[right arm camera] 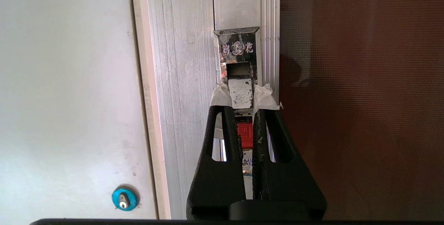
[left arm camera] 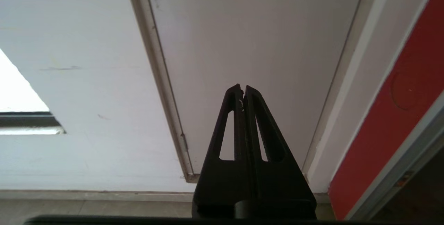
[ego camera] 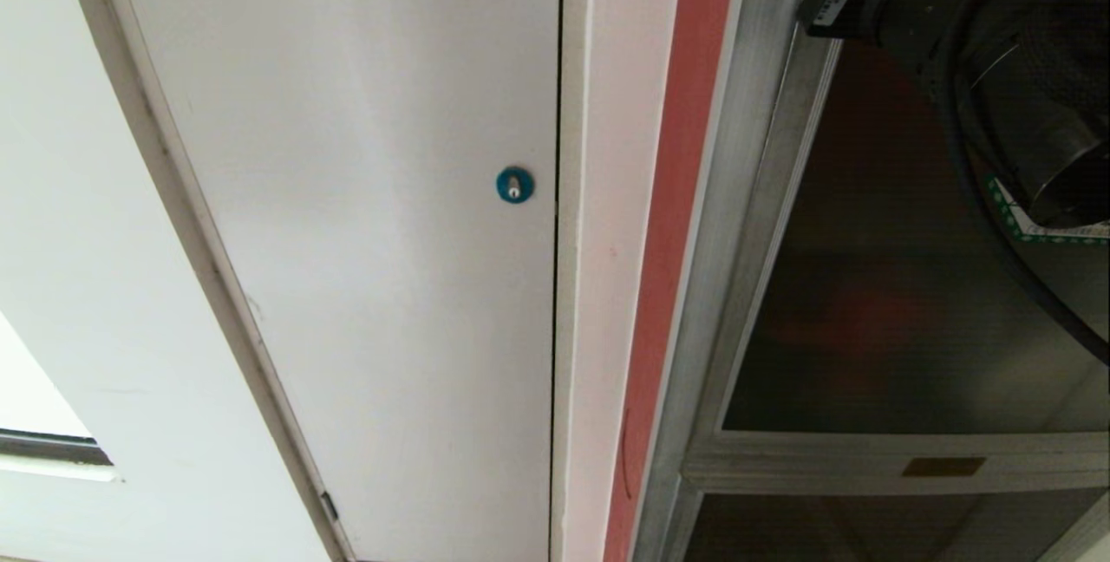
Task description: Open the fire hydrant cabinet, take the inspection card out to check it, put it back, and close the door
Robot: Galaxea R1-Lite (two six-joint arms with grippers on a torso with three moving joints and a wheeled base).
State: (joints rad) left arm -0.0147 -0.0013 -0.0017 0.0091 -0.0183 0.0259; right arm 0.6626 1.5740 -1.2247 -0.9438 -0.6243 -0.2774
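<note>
The black left gripper [left arm camera: 242,91], jaws pressed together and empty, points at the plain white panel [ego camera: 364,224] with its blue round lock [ego camera: 514,185]. To the right, the black right gripper [right arm camera: 242,101] pinches the small metal latch [right arm camera: 239,93] of the closed, silver-framed dark glass door [ego camera: 876,302].
</note>
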